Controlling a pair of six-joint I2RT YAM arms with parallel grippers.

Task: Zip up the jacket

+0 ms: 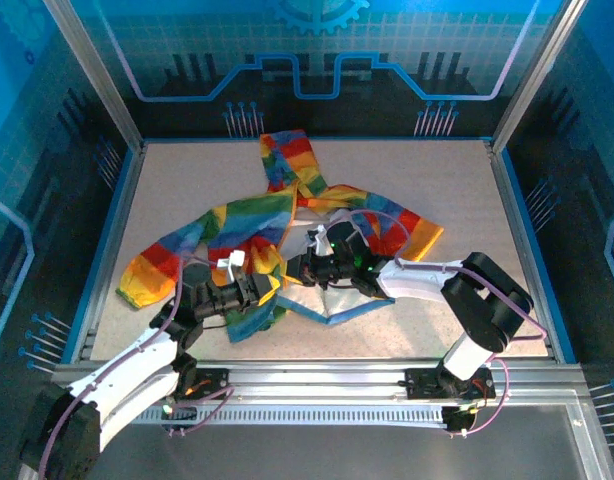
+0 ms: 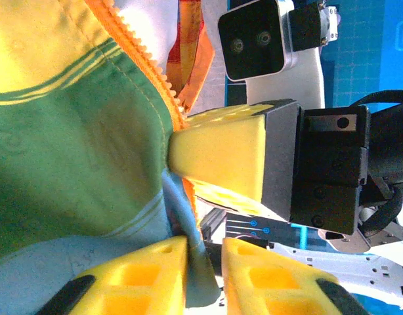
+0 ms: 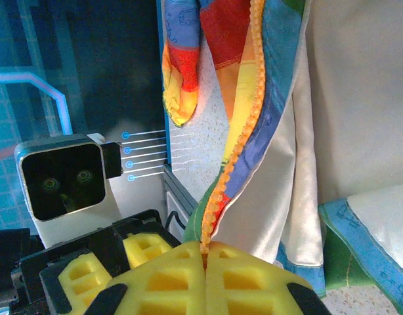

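At the near middle of the table [image 1: 457, 330], the jacket [image 1: 247, 225] lies spread with its front open and its white lining [image 3: 359, 98] showing. The left gripper [image 2: 205, 272] has its fingers slightly open around the blue hem [image 2: 182, 216]. The right gripper [image 3: 206, 252] has its fingers clamped on the lower end of the zipper [image 3: 244, 125]. Nothing looks zipped. The slider is hidden and probably unengaged, so the whole closing remains.

Top view: jacket [image 1: 247, 215] lower front partly covered; zipper detail too small to resolve.

Right wrist view: zipper tape [image 3: 257, 65] lower end buried between closed pads of right gripper [image 3: 205, 249] (slider, teeth engagement: cannot tell).

Left wrist view: left gripper [image 2: 205, 256] fingers cut off by bottom edge; blue hem [image 2: 182, 216] loose between them, grip depth hidden; near fabric blurred.
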